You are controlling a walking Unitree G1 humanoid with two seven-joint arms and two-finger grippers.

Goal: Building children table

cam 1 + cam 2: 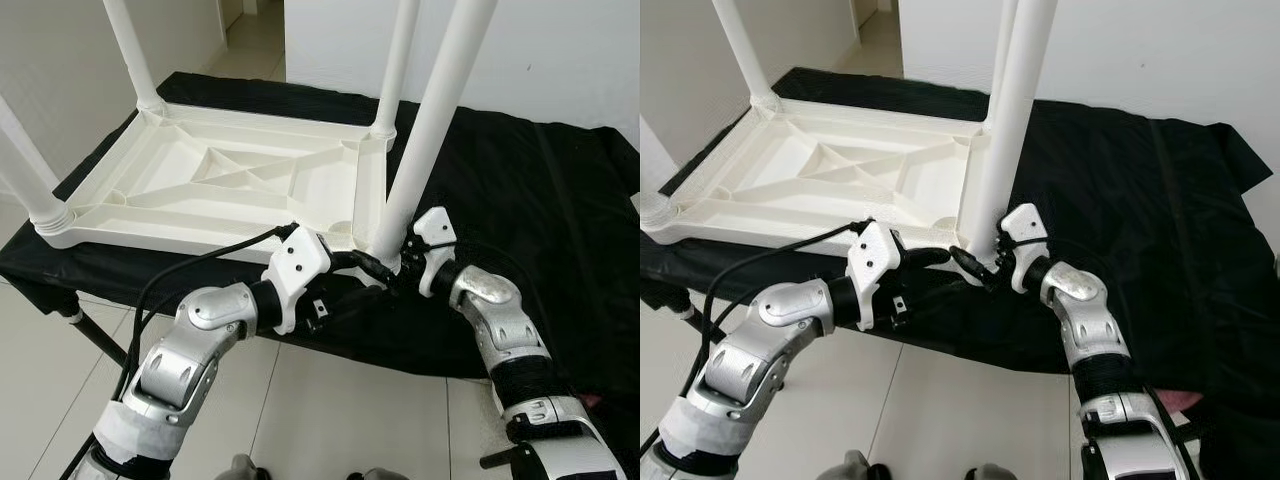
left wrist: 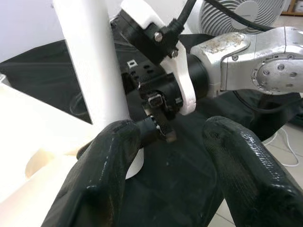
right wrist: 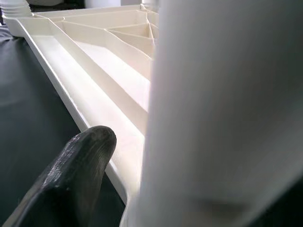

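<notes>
At the near corner, right gripper point(image 1: 402, 262) is open at the last leg point(image 1: 425, 140), left gripper point(image 2: 165, 156) open beside; next, seat it firmly into the tabletop point(image 1: 215, 180).

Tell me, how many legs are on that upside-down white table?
4: near-right leg between the two end effectors, far-right leg, far-left leg, and near-left leg at the picture's edge.

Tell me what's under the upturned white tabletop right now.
The tabletop lies upside down on a black cloth that covers the surface below. What kind of surface is under the cloth is hidden, apart from a dark leg at the near edge.
</notes>
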